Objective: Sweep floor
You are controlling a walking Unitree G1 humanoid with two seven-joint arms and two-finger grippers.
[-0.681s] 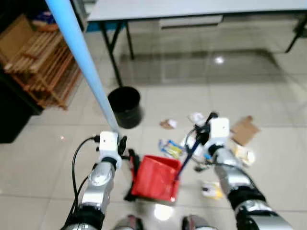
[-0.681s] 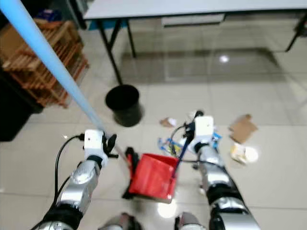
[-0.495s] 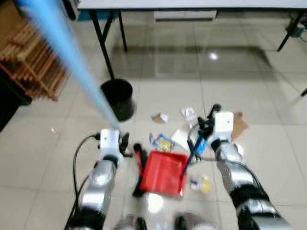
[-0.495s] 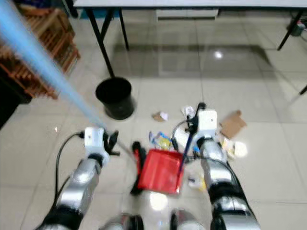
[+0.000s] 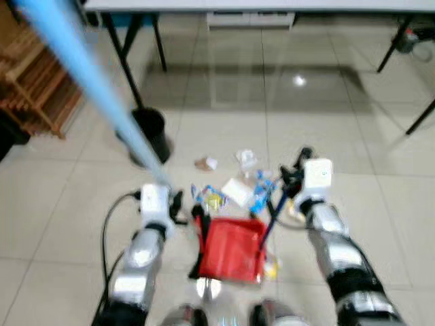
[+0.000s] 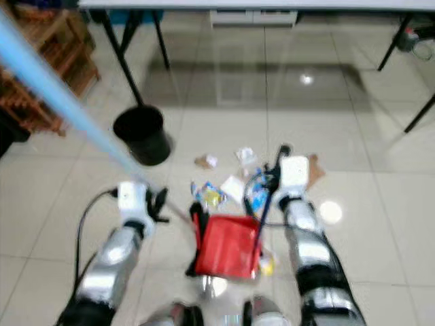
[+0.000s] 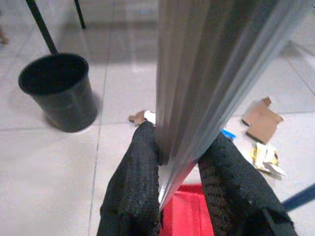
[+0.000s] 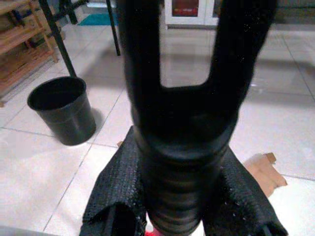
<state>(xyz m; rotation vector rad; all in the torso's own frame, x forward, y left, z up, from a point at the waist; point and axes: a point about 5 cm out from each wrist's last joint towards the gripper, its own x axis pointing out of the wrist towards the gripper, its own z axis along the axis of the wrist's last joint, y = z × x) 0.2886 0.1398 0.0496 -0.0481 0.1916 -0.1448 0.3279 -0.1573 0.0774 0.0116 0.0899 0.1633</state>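
Left gripper clamps the broom handle, right gripper clamps the dustpan handle; red dustpan sits between and below both, litter just ahead, nearer the right gripper.

One red dustpan, one black bin, one broom handle.
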